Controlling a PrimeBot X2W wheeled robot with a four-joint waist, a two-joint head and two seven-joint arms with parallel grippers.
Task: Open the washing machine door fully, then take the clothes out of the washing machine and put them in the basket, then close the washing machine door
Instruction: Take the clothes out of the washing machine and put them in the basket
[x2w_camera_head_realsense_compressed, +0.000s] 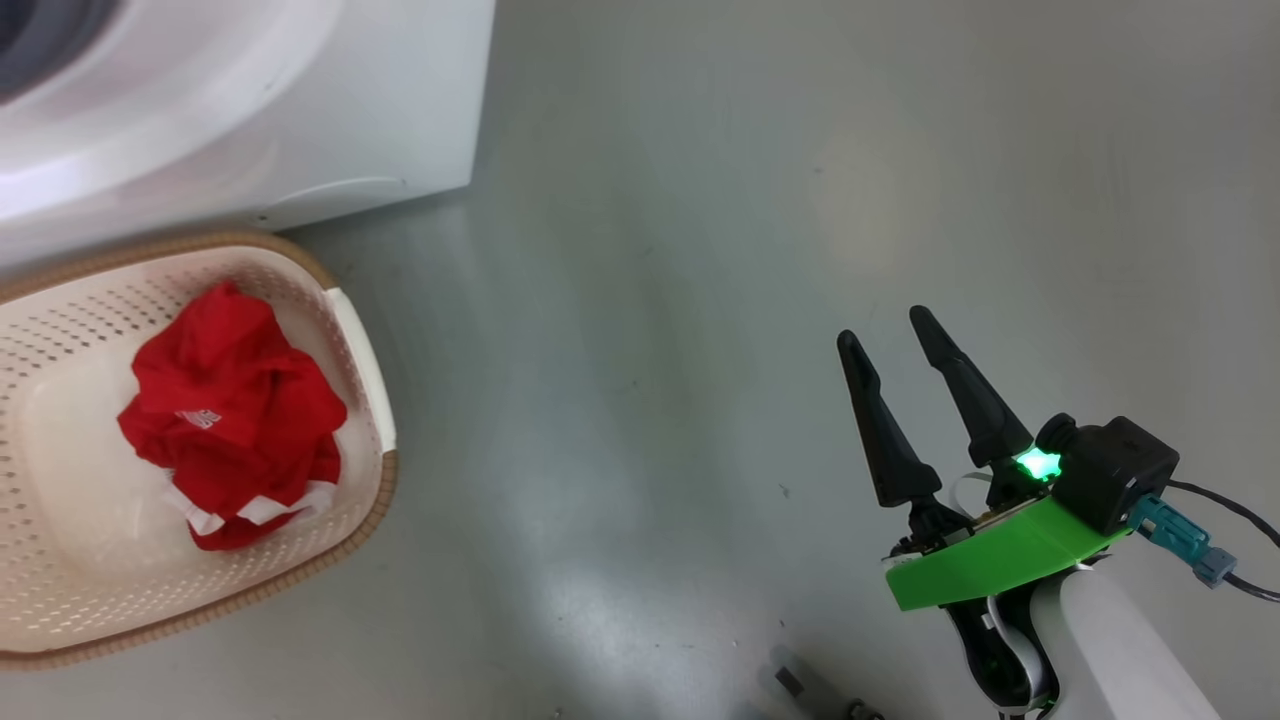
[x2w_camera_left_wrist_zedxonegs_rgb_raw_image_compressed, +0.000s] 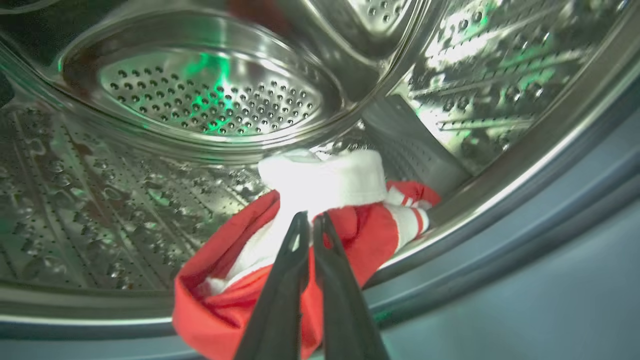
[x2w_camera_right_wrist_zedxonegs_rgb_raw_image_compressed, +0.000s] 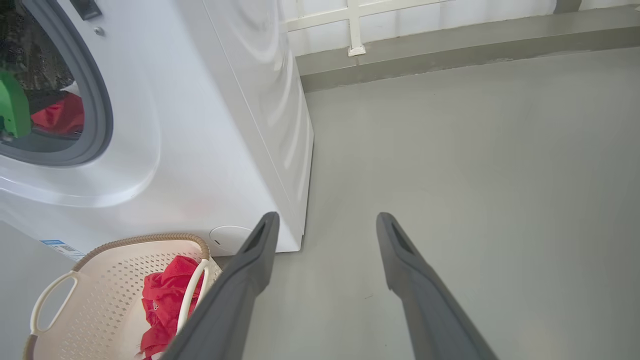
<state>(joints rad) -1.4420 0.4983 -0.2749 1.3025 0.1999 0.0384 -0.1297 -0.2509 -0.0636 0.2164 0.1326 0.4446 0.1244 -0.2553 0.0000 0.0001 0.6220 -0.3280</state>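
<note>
Left jaws pinch red clothes in the drum; right jaws spread; 1 garment in basket.

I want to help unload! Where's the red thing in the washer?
Left wrist view, lower centre: the red and white garment lies on the lip of the drum beside the grey gasket, the left tool shut on it.

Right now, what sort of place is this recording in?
Probably a laundry corner, perhaps a balcony or utility area: a white front-loading washing machine, a perforated basket holding a red garment beside it, and a bare grey floor ending at a low ledge with white railing.
</note>
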